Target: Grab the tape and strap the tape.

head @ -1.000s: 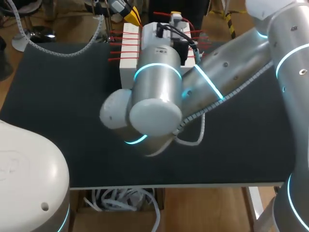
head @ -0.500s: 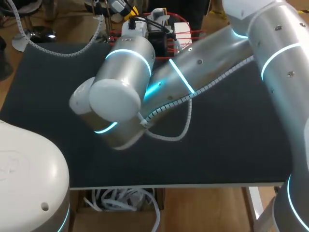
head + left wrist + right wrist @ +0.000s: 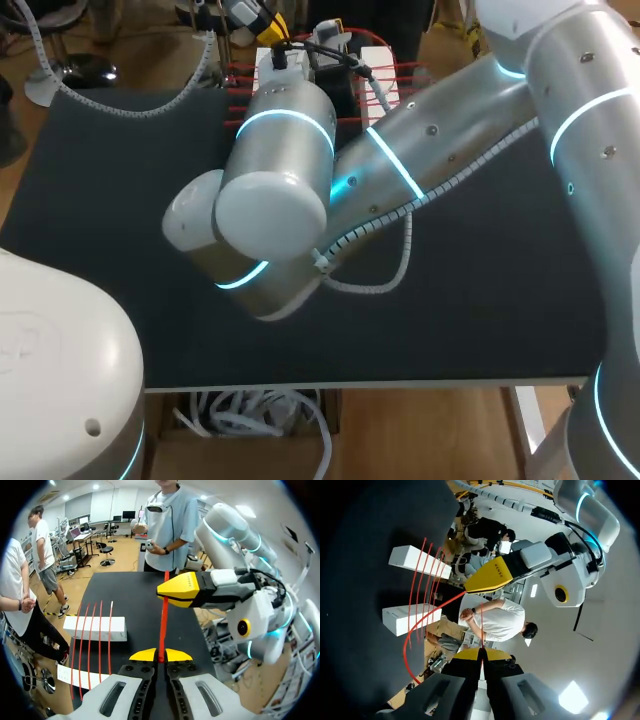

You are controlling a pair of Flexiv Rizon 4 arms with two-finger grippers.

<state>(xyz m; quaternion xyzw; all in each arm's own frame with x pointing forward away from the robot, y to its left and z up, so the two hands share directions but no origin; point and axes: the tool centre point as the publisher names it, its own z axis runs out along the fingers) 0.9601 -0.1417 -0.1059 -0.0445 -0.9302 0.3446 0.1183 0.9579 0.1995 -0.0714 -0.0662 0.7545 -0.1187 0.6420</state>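
Observation:
A long red tape [image 3: 163, 615] runs straight up from my left gripper [image 3: 161, 655], which is shut on its end, to my right gripper [image 3: 184, 589] just ahead. In the right wrist view the tape [image 3: 445, 603] curves in a loop from the left gripper [image 3: 492, 575] round to my right gripper [image 3: 481, 653], shut on the other end. In the head view the left gripper [image 3: 262, 22] hangs at the table's far edge. The right gripper there is mostly hidden behind its own wrist [image 3: 285, 130].
Two white blocks [image 3: 95, 628] [image 3: 67, 676] lie at the far edge of the black table [image 3: 120, 180], with several red strips [image 3: 100, 640] stretched across them. The right arm [image 3: 440, 150] spans the table's middle and covers most of the blocks [image 3: 378, 62].
My right arm's wrist and elbow have swung left and toward the far edge, then eased back a little. It now covers more of the white blocks. The left gripper has stayed in place.

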